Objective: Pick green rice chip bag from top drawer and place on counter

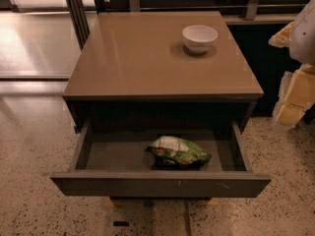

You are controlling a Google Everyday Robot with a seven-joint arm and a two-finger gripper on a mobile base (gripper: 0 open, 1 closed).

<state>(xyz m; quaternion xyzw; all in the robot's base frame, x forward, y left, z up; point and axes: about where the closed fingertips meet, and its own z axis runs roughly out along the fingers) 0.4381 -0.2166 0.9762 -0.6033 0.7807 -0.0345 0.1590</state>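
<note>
Nothing done: green rice chip bag point(177, 152) lies in top drawer point(160, 184), lower left of claw point(295, 100) (clench: open); desk point(142, 58) placing pending.

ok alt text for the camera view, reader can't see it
A green rice chip bag lies in the open top drawer, untouched. On the tan counter above stands a white bowl; the gripper hangs at the view's right edge, beside the counter.

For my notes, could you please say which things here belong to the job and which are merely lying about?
Job: green rice chip bag in the open top drawer; counter; gripper at the right edge.
Lying about: white bowl on the counter.
</note>
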